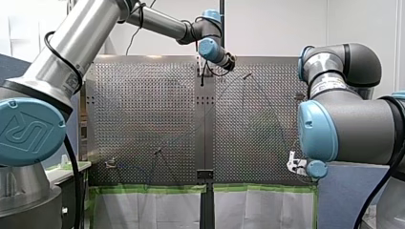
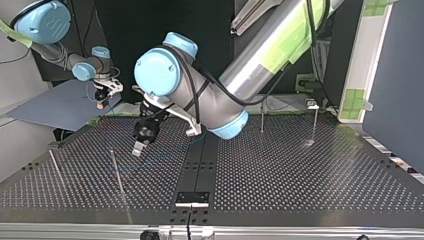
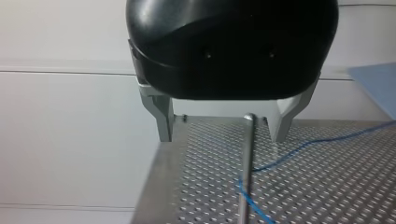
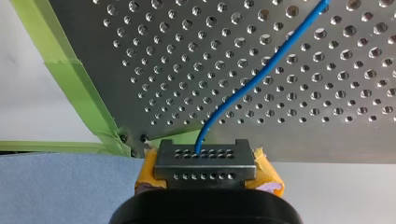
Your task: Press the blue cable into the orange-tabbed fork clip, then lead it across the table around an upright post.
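Thin blue cable [image 3: 327, 137] bends at the upright metal post [image 3: 248, 154].

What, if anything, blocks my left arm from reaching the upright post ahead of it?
Probably nothing: the left gripper hangs with jaws open, in line with the post, nothing between. Only the blue cable crosses lower down.

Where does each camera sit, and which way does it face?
Front view: behind, looking over the perforated table; my left arm and my right arm show.
Top view: across the table, facing both arms.
Left wrist view: on my left arm; open left end effector, upright post ahead.
Right wrist view: on my right arm; right end effector shut on blue cable.
Both wrist views share that cable.
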You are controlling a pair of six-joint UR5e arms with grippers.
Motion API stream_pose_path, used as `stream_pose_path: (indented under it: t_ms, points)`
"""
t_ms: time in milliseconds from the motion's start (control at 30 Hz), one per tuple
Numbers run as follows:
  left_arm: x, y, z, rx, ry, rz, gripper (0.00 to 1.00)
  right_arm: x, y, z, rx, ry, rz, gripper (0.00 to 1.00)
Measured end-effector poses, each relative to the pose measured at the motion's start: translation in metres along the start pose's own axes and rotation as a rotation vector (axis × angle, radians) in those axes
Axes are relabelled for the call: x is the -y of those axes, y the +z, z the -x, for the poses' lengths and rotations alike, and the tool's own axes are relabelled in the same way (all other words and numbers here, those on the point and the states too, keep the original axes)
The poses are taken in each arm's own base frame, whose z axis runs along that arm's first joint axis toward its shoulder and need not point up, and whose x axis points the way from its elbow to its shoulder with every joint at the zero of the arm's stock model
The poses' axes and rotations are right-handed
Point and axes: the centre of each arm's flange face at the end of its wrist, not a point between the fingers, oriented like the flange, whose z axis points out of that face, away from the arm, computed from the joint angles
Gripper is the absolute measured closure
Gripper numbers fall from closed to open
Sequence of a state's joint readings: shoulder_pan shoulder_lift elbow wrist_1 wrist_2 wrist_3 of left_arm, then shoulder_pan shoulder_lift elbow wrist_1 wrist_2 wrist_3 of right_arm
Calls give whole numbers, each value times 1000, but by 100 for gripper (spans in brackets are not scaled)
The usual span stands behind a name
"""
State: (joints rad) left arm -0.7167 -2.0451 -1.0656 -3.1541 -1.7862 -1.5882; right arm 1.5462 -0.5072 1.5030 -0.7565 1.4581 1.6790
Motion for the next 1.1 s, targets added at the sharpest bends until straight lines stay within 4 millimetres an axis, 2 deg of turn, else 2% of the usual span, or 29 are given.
stream_pose_path:
  t_ms: [567, 1100]
  points:
    - [-7, -44, 41, 145, -175, 3, 0, 1, 0, 0, 1, -1, -6, 100]
    - [-16, -90, 73, 278, -201, 5, 0, 5, 0, 1, 1, -2, -13, 100]
